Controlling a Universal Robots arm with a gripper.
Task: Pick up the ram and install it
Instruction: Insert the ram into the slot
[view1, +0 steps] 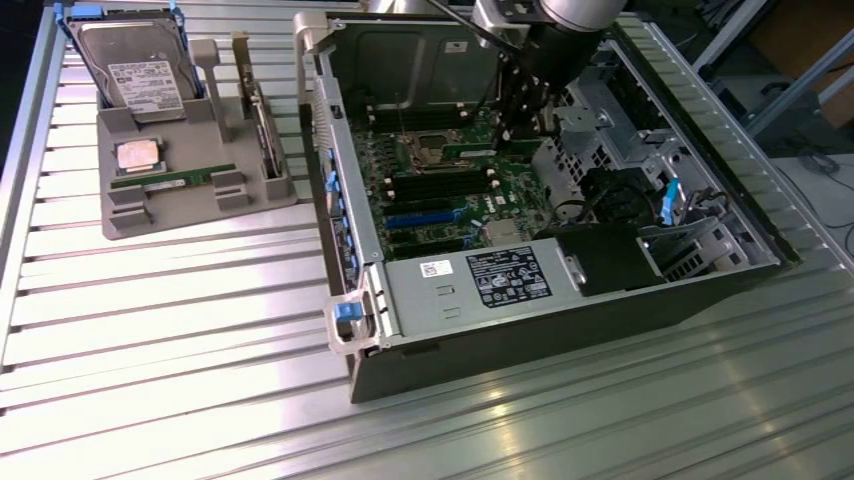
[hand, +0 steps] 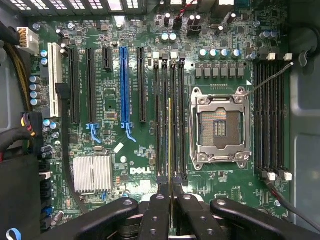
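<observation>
Overhead, the arm (view1: 554, 45) reaches straight down into the computer case (view1: 534, 300), its gripper (hand: 170, 194) pinched nearly closed on the ram (hand: 170, 140), held edge-on between the fingertips, above the memory slots (hand: 164, 115) beneath.

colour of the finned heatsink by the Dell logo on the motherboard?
Silver. The finned heatsink shows best in the wrist view.

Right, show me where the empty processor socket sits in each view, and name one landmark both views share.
Exterior view: the processor socket lies on the motherboard inside the open case, to the exterior view's left of the gripper.
Wrist view: the socket's silver frame sits beside the memory slots, where the gripper holds the ram edge-on.
Shared landmark: the long blue slot.
</observation>
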